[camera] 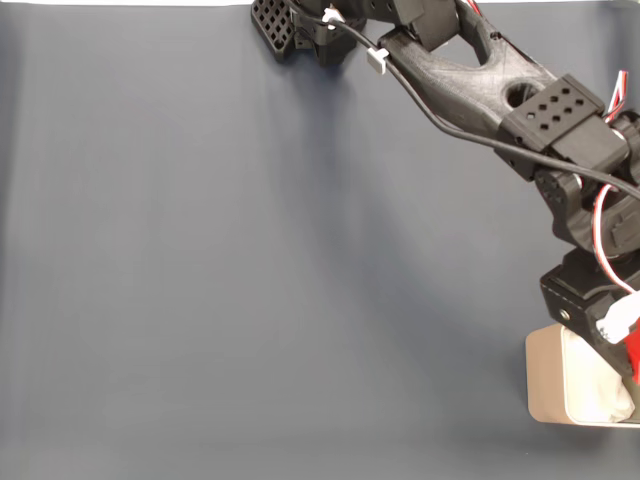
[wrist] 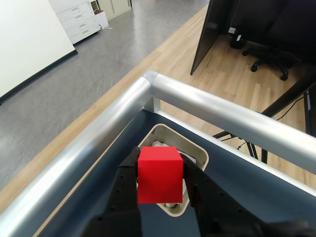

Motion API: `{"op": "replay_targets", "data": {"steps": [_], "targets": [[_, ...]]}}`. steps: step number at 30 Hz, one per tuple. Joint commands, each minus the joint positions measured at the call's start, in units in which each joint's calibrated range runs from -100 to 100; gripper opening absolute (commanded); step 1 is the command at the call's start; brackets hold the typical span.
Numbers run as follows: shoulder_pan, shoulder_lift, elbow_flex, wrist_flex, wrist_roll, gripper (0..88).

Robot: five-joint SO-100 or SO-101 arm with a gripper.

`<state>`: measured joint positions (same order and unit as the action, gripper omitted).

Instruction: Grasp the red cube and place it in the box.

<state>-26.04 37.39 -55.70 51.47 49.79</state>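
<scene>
The red cube (wrist: 159, 174) sits pinched between my gripper's (wrist: 161, 180) two fingers, hanging directly above the box (wrist: 197, 154) at the table's corner, so I judge release needs only a short descent.

Red cube (wrist: 159, 174) held betw fingers (wrist: 127, 173), above beige box (wrist: 197, 150) w/ white padding.

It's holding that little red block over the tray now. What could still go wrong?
The red cube is pinched between the gripper fingers above the box. The box sits in the table's corner by the metal rail; if released off-centre, the cube might hit the rim and bounce out. The white padding looks lumpy, so it could also roll.
</scene>
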Motion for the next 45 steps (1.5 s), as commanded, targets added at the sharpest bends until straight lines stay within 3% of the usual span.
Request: {"op": "replay_targets", "data": {"steps": [1,45], "targets": [[1.18,-0.12,-3.61,-1.80,0.29,2.7],[1.89,3.86,-4.89,-5.49,0.39,2.8]]}}
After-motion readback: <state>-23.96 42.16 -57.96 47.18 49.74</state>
